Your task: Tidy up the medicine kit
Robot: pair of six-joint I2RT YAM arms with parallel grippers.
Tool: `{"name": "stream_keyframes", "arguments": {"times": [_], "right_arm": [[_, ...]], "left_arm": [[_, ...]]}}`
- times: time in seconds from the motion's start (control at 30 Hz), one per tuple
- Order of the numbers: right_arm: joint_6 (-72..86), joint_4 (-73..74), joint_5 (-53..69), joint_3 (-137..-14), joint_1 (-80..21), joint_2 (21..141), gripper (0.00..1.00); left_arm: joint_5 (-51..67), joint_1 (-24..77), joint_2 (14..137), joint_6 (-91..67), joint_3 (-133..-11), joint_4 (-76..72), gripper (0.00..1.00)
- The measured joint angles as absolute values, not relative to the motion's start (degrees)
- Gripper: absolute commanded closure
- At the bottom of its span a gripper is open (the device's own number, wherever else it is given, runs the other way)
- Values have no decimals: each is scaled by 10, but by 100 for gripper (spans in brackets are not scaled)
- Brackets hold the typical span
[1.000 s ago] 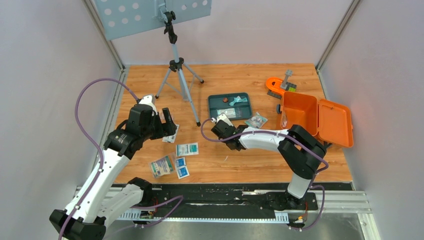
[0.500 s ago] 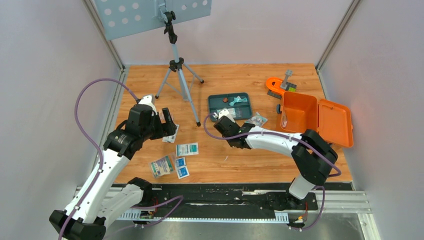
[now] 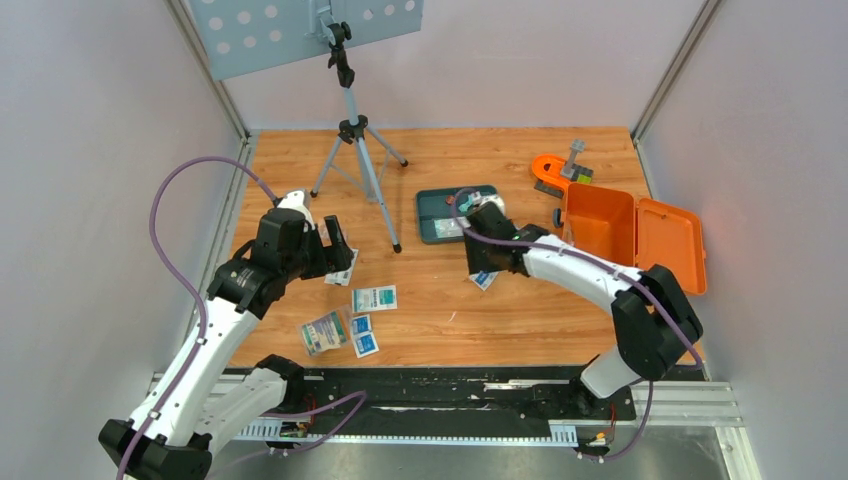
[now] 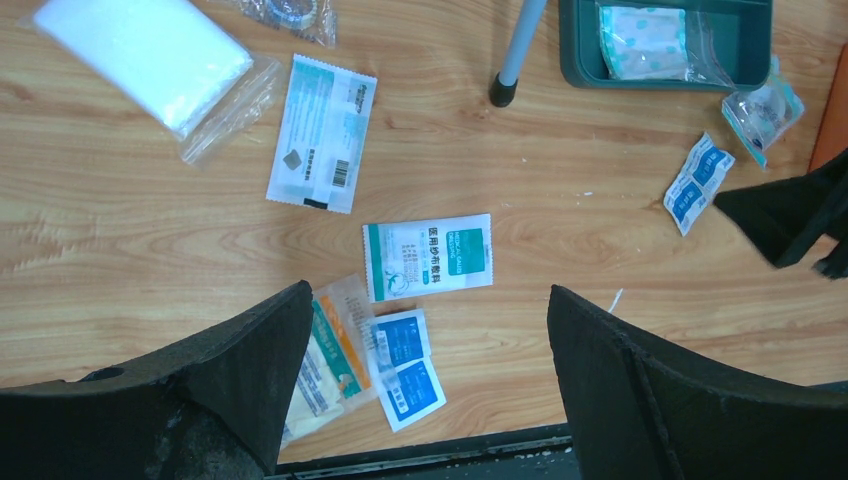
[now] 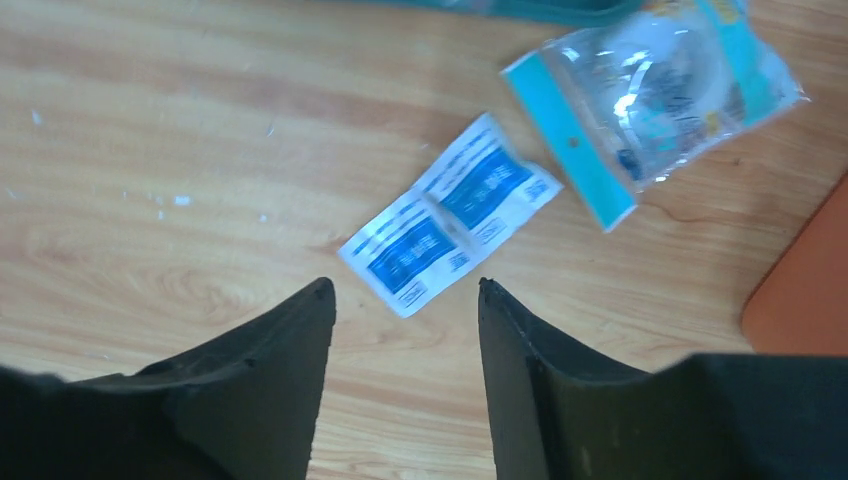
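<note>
Wood-grain tabletop (image 3: 450, 325), pale walls on three sides. Orange rectangular plastic medicine kit (image 3: 600, 225) sits at the far right edge, hinged lid lying open. Left gripper (image 4: 428, 300) spread wide, empty. Right gripper (image 5: 405, 290) parted, empty, over a blue twin sachet (image 5: 450, 215).

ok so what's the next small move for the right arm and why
Probably lower the right gripper onto the blue twin packet and close on it. Its jaws stand open and empty, and the packet lies flat on the table just ahead of the fingertips. The packet is also outside the open medicine kit, where it likely belongs.
</note>
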State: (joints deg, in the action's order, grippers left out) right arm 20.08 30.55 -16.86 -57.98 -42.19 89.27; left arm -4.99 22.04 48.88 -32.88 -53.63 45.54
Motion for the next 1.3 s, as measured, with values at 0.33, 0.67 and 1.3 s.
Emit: {"name": "stream_keyframes", "arguments": {"times": [0.33, 0.67, 1.3], "right_arm": [[265, 261, -21, -562, -268, 874, 41], [260, 217, 52, -569, -247, 956, 37], [338, 178, 108, -486, -298, 917, 38]], "left_arm": [[-13, 220, 489, -345, -518, 438, 6], [49, 221, 486, -364, -489, 414, 6], [107, 232, 503, -389, -444, 364, 5]]}}
